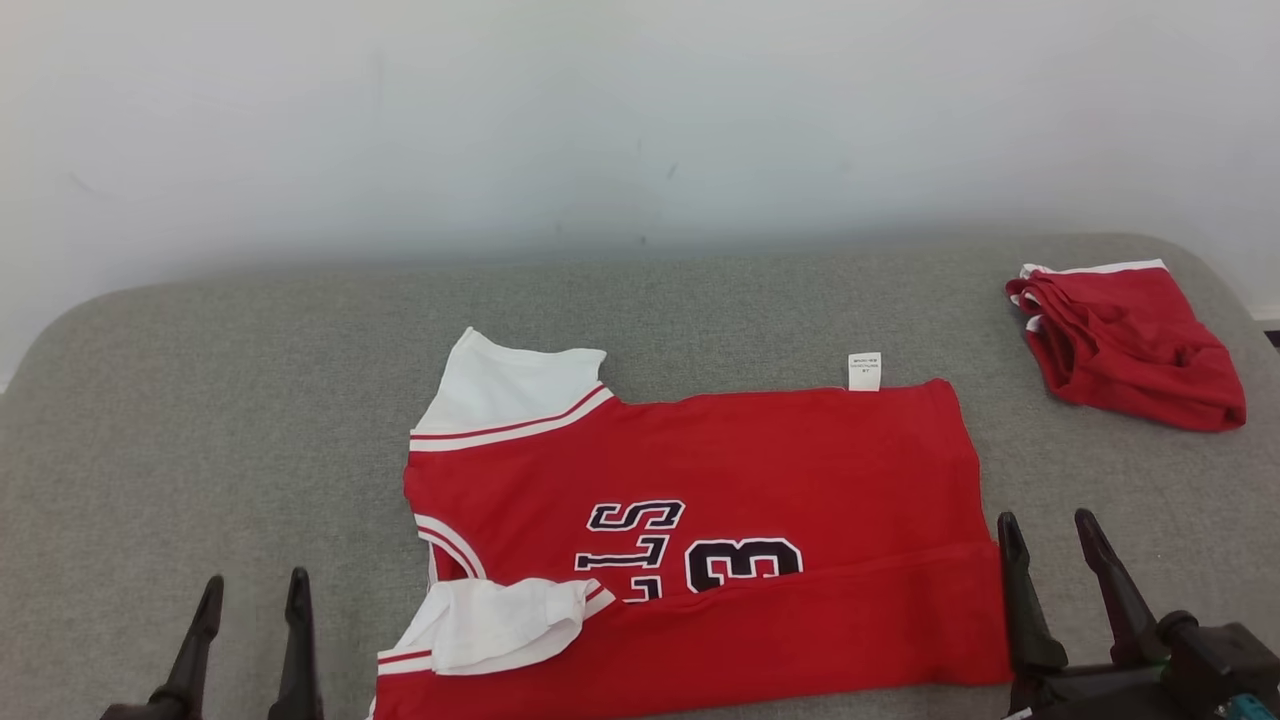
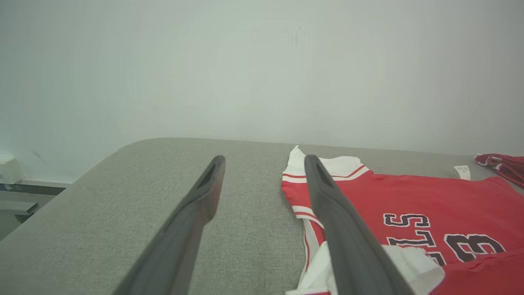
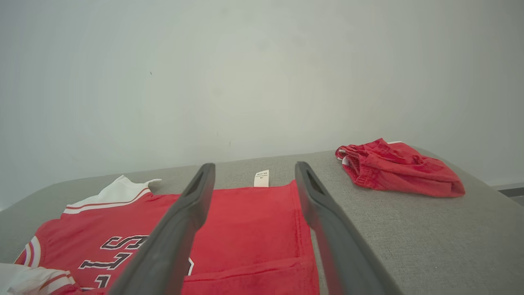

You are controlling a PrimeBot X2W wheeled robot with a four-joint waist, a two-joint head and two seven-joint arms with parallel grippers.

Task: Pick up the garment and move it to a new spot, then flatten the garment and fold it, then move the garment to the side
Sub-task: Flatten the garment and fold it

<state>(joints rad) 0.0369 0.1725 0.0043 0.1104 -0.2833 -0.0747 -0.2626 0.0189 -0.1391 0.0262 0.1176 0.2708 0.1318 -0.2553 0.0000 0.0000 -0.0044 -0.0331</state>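
Note:
A red jersey [image 1: 720,480] with white sleeves and dark lettering lies spread sideways on the grey table [image 1: 200,420]. Its near long edge is folded up over the body, and a white sleeve [image 1: 500,620] lies crumpled on top at the lower left. My left gripper [image 1: 252,592] is open, empty, just left of the jersey's neck end. My right gripper [image 1: 1050,530] is open, empty, just off the jersey's hem at the lower right. The jersey [image 2: 409,205] lies right of my left fingers [image 2: 327,205]. In the right wrist view the jersey [image 3: 245,221] lies between and behind my fingers [image 3: 184,221].
A folded red pair of shorts [image 1: 1125,345] with white trim lies at the table's far right corner, seen too as shorts [image 3: 397,168] from the right wrist. A pale wall [image 1: 640,120] rises behind the table. Bare grey surface stretches left of the jersey.

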